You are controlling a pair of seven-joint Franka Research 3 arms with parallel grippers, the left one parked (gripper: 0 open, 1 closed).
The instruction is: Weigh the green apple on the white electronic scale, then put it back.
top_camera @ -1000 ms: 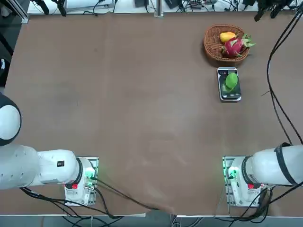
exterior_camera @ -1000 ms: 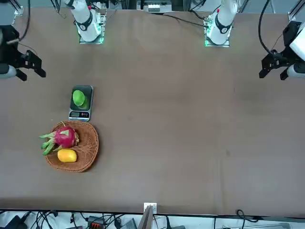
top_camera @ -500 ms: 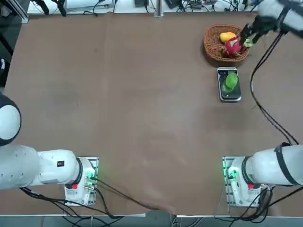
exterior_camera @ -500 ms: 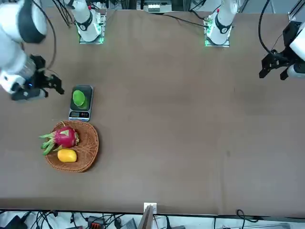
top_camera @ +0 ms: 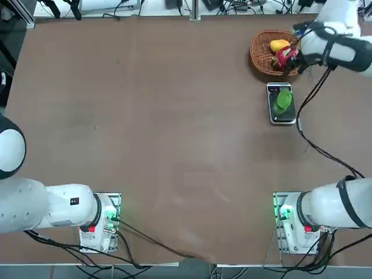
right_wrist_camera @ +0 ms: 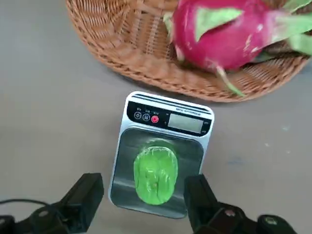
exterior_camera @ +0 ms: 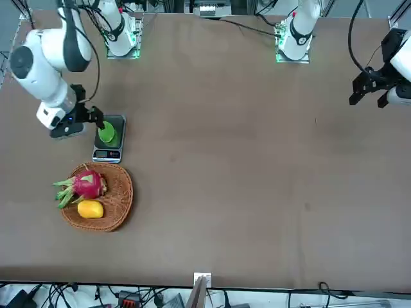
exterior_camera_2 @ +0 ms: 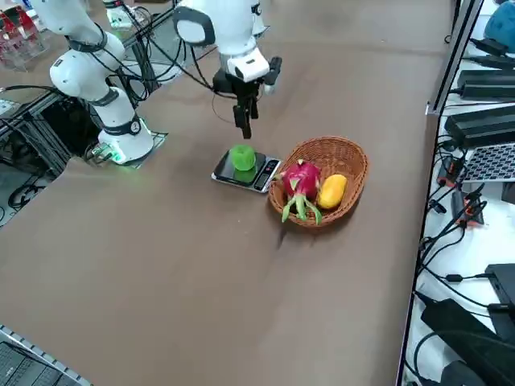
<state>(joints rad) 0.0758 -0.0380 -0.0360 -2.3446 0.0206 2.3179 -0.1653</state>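
The green apple (right_wrist_camera: 156, 175) lies on the dark plate of the white electronic scale (right_wrist_camera: 168, 118), a little nearer the robot than the basket. The same apple (top_camera: 283, 100) and scale (top_camera: 283, 118) sit at the far right in the top view, and the apple (exterior_camera_2: 242, 157) shows on the scale (exterior_camera_2: 262, 173) from the side. My right gripper (right_wrist_camera: 143, 185) hangs open above the apple, one finger on each side of it, touching nothing. From the side, the gripper (exterior_camera_2: 244, 122) points straight down, well above the fruit.
A wicker basket (top_camera: 256, 55) stands just beyond the scale's display end. It holds a pink dragon fruit (exterior_camera_2: 299, 181) and a yellow-orange fruit (exterior_camera_2: 331, 190). A black cable trails from the right arm across the table's right side.
My right arm has come down mostly straight towards the scale and apple. Its fingers stay open. The apple has not moved.
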